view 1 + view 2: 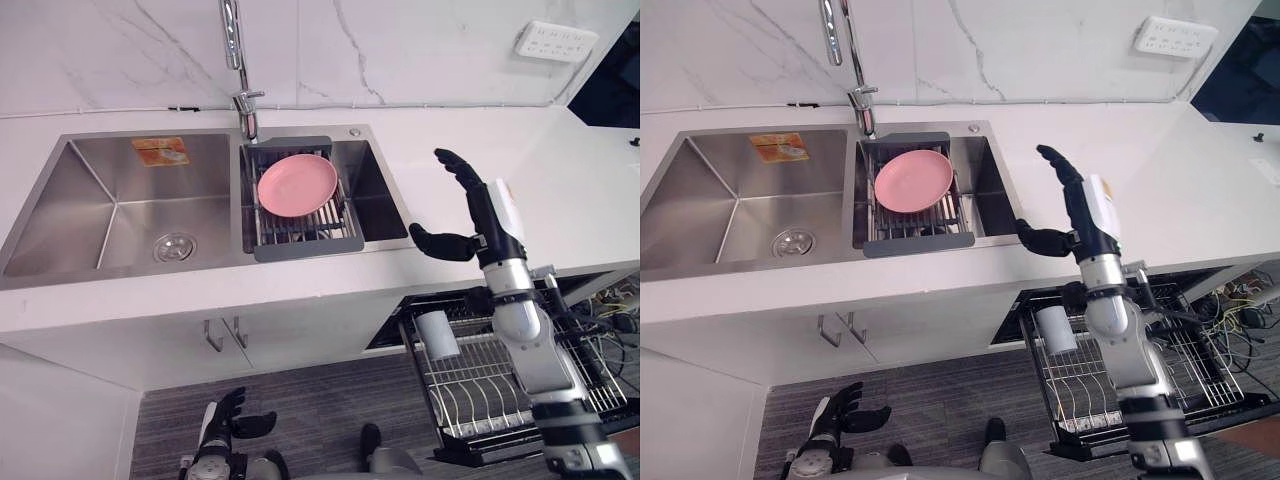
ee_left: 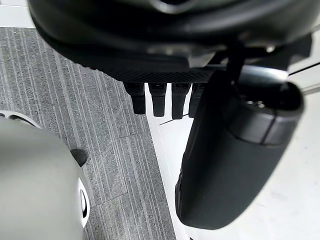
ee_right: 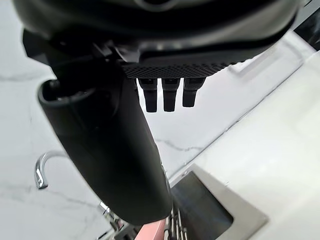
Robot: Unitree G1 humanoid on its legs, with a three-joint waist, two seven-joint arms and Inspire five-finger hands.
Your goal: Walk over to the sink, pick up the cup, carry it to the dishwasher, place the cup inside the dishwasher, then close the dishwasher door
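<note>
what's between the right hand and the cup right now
No loose object. The cup already stands in the pulled-out dishwasher rack, below the countertop's front edge. The open right hand is raised over that countertop, so that edge is probably all it would have to clear.

- A kitchen; a double-basin stainless steel sink point(image 1: 60, 215) sits in a white stone countertop point(image 1: 300, 292) under a tall chrome tap point(image 1: 233, 40);
- a round pink plate point(image 1: 297, 184) rests on a dark grey drain rack point(image 1: 305, 246) over the smaller basin;
- a pulled-out wire dishwasher rack point(image 1: 468, 395) shows below the counter; a white marble-veined wall point(image 1: 400, 50) stands behind.
</note>
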